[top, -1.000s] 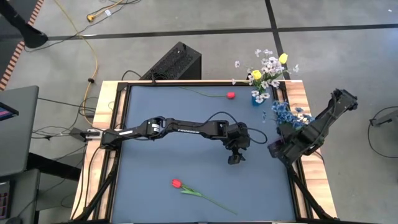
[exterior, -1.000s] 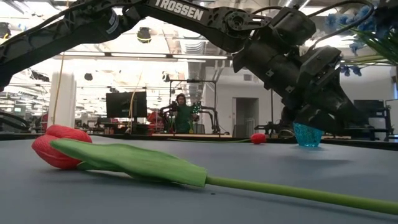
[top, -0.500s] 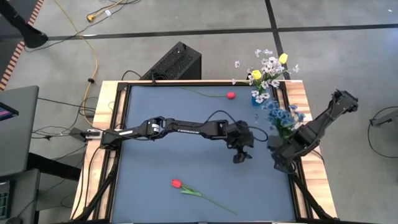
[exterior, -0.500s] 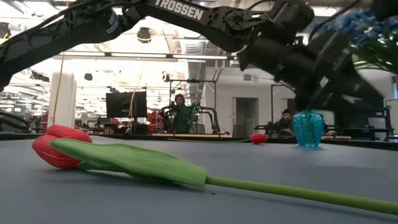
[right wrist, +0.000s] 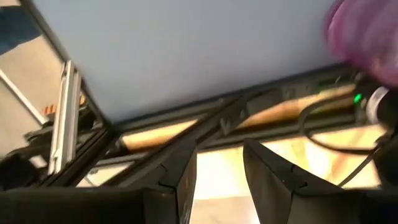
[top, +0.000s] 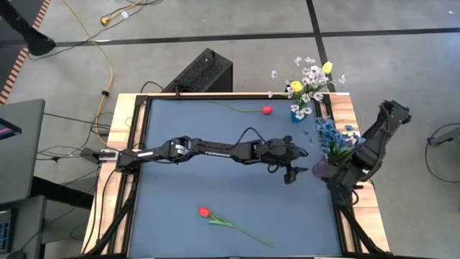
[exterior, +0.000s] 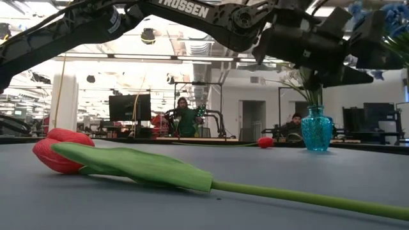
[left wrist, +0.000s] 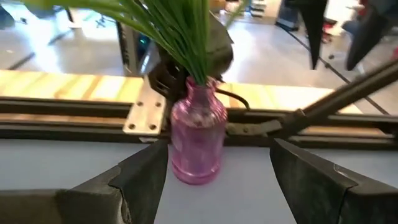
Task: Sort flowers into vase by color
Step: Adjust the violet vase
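Note:
A bunch of blue flowers [top: 333, 134] stands on green stems in a purple vase [left wrist: 196, 144] at the table's right edge. My left gripper [top: 297, 172] is open and about level just left of that vase, its fingers apart from it. My right gripper [right wrist: 217, 174] hangs open over the table's right frame beside the vase, with nothing between its fingers. A blue vase [top: 298, 111] at the far right corner holds white and yellow flowers. One red flower [top: 267, 110] lies near the far edge. Another red flower [top: 203, 212] lies on its side toward the near edge.
The wooden table frame [top: 343, 115] and its metal rail run along the right edge behind the purple vase. The near red flower's long stem [exterior: 307, 198] stretches toward the right. A black box [top: 205, 72] sits on the floor beyond the far edge.
My left gripper has tipped up from pointing down to about level and has gone toward the table's right edge, up to the purple vase. My right gripper has rolled and drawn back toward the right edge, uncovering the vase.

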Available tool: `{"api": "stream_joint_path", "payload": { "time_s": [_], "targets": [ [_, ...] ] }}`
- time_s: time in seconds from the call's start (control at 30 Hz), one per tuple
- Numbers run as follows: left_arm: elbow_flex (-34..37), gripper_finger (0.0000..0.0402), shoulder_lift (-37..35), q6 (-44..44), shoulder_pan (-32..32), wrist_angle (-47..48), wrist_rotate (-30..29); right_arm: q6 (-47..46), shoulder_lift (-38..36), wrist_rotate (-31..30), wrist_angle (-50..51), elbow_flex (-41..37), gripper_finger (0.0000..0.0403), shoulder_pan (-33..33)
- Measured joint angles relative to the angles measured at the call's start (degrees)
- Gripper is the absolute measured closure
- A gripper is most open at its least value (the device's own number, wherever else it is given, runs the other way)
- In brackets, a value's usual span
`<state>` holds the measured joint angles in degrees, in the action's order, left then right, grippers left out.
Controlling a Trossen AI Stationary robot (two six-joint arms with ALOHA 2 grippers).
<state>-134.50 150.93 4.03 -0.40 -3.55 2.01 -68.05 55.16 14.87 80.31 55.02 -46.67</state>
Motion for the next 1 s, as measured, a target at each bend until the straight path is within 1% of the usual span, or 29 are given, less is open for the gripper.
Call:
{"api": "stream_joint_path", "payload": {
  "time_s": [0.07, 0.17, 0.3, 0.43, 0.53, 0.57, 0.7, 0.87, 1.0],
  "targets": [
    [0.02, 0.0130, 0.00, -0.08, 0.06, -1.78, -1.29, -1.99, -0.77, 1.34, -0.02, 0.00, 0.0246, -1.33],
    [0.02, 0.0130, 0.02, 0.52, 0.18, -5.43, -1.37, -4.64, -2.08, 1.49, 0.00, 0.00, 0.0246, -3.40],
    [0.02, 0.0130, 0.03, 1.01, -0.21, -5.91, -1.36, -7.37, -2.96, 0.86, 0.14, 0.00, 0.0246, -4.87],
    [-0.02, 0.0130, 1.02, 0.64, -0.81, -5.24, -1.31, -8.28, -2.72, -4.00, -0.01, 0.00, 0.0246, -5.96],
    [0.07, 0.0130, 1.69, 2.54, -0.97, -2.52, -0.90, -3.33, -1.76, -6.17, -0.15, 0.00, 0.0246, -6.23],
    [0.07, 0.0130, 1.91, 2.39, -1.06, -2.41, -0.88, -2.93, -1.27, -7.03, -0.55, 0.00, 0.0246, -6.06],
    [0.04, 0.0130, 2.03, -0.20, -1.47, -0.39, -0.32, -6.86, 1.12, -12.12, -3.76, 0.00, 0.0246, -5.95],
    [0.04, 0.0130, 2.03, -0.79, -1.60, -1.84, -0.93, -10.40, 5.10, -8.90, -5.43, 0.00, 0.0246, -6.68],
    [0.04, 0.0130, 2.03, -1.07, -1.27, -3.78, -1.22, -13.91, 7.39, -7.54, -5.11, 0.00, 0.0246, -10.04]
  ]
}}
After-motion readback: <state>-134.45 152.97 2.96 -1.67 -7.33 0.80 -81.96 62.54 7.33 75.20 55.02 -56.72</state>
